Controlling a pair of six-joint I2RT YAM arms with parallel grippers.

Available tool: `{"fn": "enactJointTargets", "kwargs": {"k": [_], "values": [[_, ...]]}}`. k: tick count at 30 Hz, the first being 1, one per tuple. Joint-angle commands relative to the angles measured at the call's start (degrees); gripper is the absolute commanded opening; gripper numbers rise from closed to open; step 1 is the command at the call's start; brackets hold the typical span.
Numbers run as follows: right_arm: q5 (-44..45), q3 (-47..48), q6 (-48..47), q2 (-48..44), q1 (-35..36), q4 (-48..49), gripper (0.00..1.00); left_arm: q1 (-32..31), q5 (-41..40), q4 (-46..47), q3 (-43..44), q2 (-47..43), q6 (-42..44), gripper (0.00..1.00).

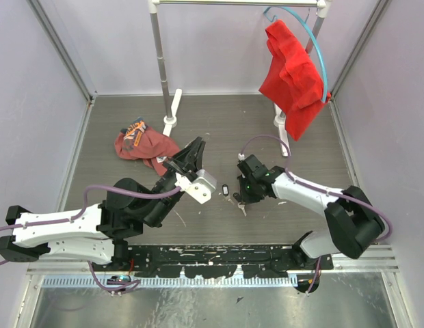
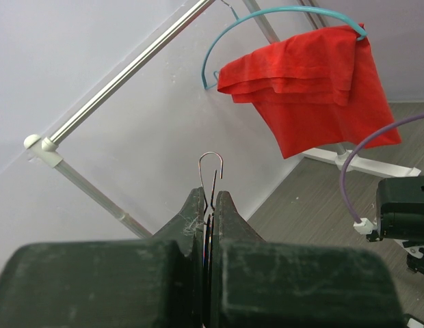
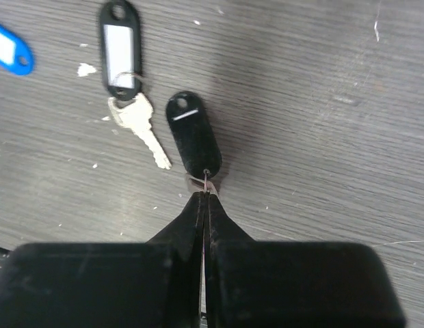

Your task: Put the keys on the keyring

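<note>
Where the right gripper [image 3: 205, 193] pinches shut on the metal end of a black-tagged key [image 3: 193, 133], that key lies flat on the table [image 3: 321, 102]. The left gripper [image 2: 210, 205], held aloft, clamps the keyring [image 2: 210, 167], whose wire loop pokes above its tips. The step looks like picking up a key. Next, it needs lifting to the ring's opening. A second key [image 3: 135, 123] lies just beside it on the left, while the table on the right is bare.

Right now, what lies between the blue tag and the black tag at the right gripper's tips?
A second black tag with a white label and its silver key, seen in the right wrist view.
</note>
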Motion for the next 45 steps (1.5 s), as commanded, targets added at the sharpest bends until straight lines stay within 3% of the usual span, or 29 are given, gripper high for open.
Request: {"fn": "enactJointTargets", "kwargs": {"k": [1, 14, 16, 21, 30, 37, 45], "values": [[1.88, 3.53, -5.98, -9.05, 0.92, 1.01, 0.01, 0.18, 0.54, 0.67, 0.21, -0.74, -1.11, 0.0], [-2.05, 14.31, -24.4, -35.04, 0.87, 8.33, 0.01, 0.18, 2.48, -6.61, 3.85, -0.61, -7.96, 0.0], [-4.71, 18.02, -27.03, -34.58, 0.85, 7.66, 0.01, 0.18, 2.62, -7.63, 4.54, -0.62, -8.49, 0.0], [-16.01, 35.61, -35.12, -27.9, 0.82, -5.23, 0.01, 0.18, 2.81, -9.86, 5.89, -1.25, -10.42, 0.0], [-22.27, 42.14, -44.76, -28.55, 0.99, -2.31, 0.01, 0.18, 5.2, -14.1, 8.56, -3.22, -17.79, 0.0], [-18.72, 44.87, -46.13, -26.85, 4.75, -1.59, 0.01, 0.18, 3.21, -15.69, 10.58, -2.83, -19.62, 0.0], [-4.89, 48.85, -51.32, -22.99, 18.62, -3.03, 0.01, 0.22, -0.81, -15.69, 12.9, -1.02, -17.94, 0.0]]}}
